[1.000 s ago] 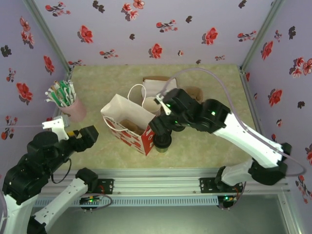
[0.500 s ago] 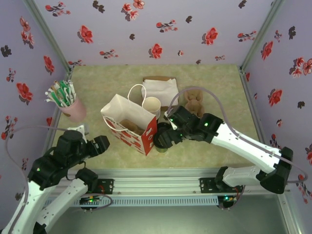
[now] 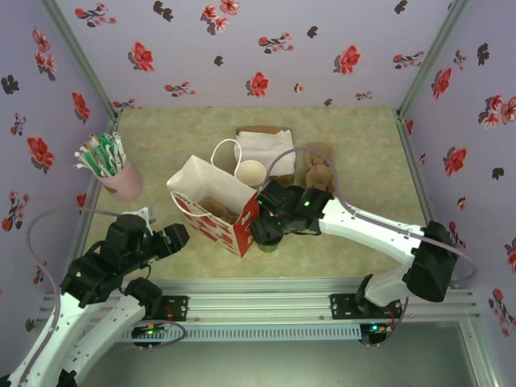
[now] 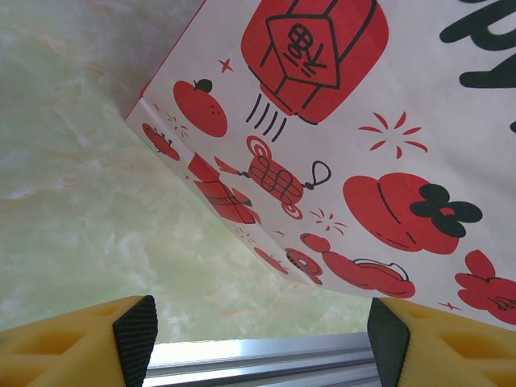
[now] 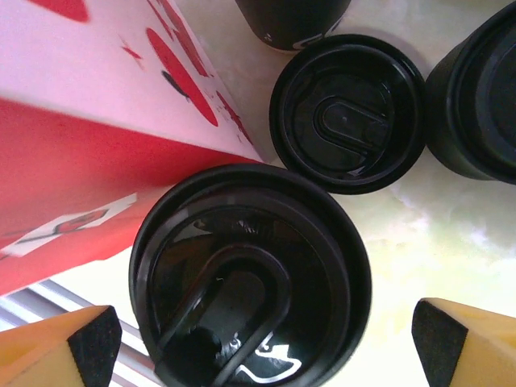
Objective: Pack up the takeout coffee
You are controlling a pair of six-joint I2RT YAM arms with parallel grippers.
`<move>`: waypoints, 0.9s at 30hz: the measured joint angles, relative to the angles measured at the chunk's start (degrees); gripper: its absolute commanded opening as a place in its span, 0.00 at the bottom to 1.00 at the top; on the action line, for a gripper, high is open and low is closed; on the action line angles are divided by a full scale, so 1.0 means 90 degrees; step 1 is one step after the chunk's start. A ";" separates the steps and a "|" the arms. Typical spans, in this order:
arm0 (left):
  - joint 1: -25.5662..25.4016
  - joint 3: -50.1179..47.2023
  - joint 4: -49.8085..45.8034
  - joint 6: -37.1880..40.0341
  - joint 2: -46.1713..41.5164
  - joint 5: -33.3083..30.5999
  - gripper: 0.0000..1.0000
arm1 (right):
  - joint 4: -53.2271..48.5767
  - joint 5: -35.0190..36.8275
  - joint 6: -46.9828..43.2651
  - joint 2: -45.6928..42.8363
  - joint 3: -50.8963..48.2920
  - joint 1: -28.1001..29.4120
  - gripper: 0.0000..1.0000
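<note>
1. We found the cup (image 5: pixel 250 274), lidded and upright, just beside the bag (image 3: pixel 211 201), on its right side.
2. Our right gripper (image 5: pixel 266 339) hung straight above it, jaws wide apart, straddling it without touching.
3. Our left gripper (image 4: pixel 262 334), apart and empty, faced the bag's other side, farther off.

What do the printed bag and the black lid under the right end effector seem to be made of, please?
The bag looks like matte paper: folded flat panels, printed red pictures. The black lid looks like glossy moulded plastic: sharp reflections, raised ridges.
</note>
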 measured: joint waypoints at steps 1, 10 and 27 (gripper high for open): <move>0.0000 -0.0012 0.0010 -0.0002 0.0000 0.0000 0.72 | 0.0005 0.0036 0.0053 0.0075 0.0007 0.0036 0.95; 0.0000 -0.0024 0.0010 0.0000 -0.0053 -0.0002 0.72 | 0.0005 0.0413 0.0376 0.0491 0.0231 0.0209 0.93; 0.0000 -0.0024 0.0007 0.0000 -0.0087 -0.0002 0.72 | -0.0233 0.0682 0.0430 0.0602 0.0347 0.0274 0.79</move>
